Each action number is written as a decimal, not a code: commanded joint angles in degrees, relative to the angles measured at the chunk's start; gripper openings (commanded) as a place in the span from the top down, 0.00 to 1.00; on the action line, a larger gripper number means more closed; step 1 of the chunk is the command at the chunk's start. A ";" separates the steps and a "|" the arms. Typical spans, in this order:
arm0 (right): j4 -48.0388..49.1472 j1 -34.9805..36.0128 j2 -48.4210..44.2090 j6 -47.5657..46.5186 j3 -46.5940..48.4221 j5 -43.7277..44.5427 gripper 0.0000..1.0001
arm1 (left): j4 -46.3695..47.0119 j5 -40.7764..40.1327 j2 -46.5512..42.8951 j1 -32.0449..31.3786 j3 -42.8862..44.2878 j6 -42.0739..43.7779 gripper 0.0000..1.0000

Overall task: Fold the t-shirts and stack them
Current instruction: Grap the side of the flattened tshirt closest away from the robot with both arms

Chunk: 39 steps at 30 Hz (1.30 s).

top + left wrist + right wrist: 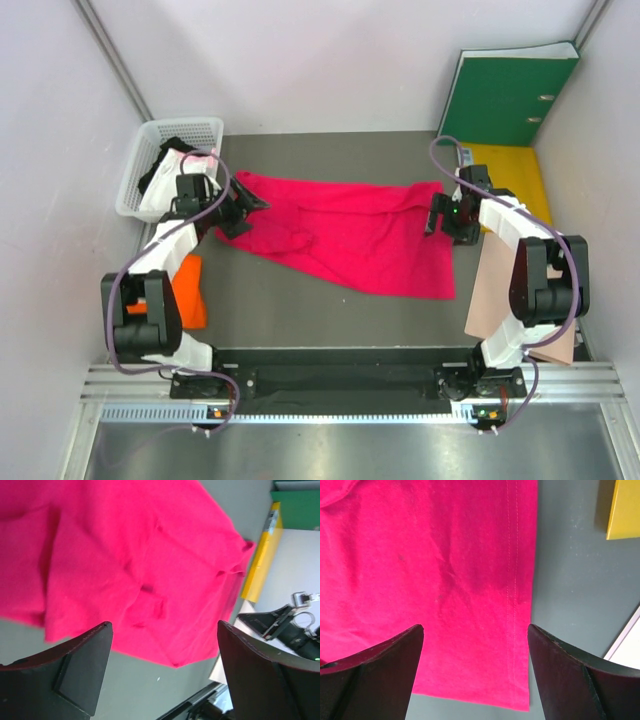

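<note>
From overhead, the magenta t-shirt [345, 235] lies spread but rumpled across the middle of the table [300, 310], unfolded, with the left gripper [240, 212] at its left edge and the right gripper [440, 215] at its right edge. The orange t-shirt [190, 290] sits folded at the near left, partly hidden by the left arm, and the whitish and black garments [170, 165] are heaped in the basket [135, 180] in the far-left corner. By my reckoning one shirt is folded, this one is barely begun, and the rest are waiting. Through the left wrist camera, the left gripper [164, 630] has its jaws wide apart with nothing between them, hanging over the magenta t-shirt [125, 555], which shows creases and a bunched corner near the yellow folder [262, 560]. Through the right wrist camera, the right gripper [475, 635] is likewise spread and empty, above the magenta t-shirt [420, 555] and its stitched hem, which lies flat on the table.
</note>
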 commanded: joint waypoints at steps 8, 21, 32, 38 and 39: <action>1.77 -0.04 -0.49 0.26 1.17 -0.84 0.16 | -6.05 -11.65 -0.39 0.09 -6.45 5.95 0.19; 2.20 0.05 -1.55 0.26 0.02 -0.84 0.16 | 0.36 -12.55 9.19 0.00 -4.78 6.13 0.32; 1.50 -0.04 -2.16 0.52 -0.15 -0.66 0.15 | -2.53 -12.02 7.62 -0.17 -2.67 6.83 1.00; 1.15 0.05 -2.51 0.61 0.20 -0.40 0.15 | -8.33 -12.99 2.79 -0.17 -3.63 8.67 0.95; 1.15 -0.04 -2.43 0.69 0.20 -0.31 0.15 | -8.77 -13.16 1.82 -0.17 -3.81 8.93 0.75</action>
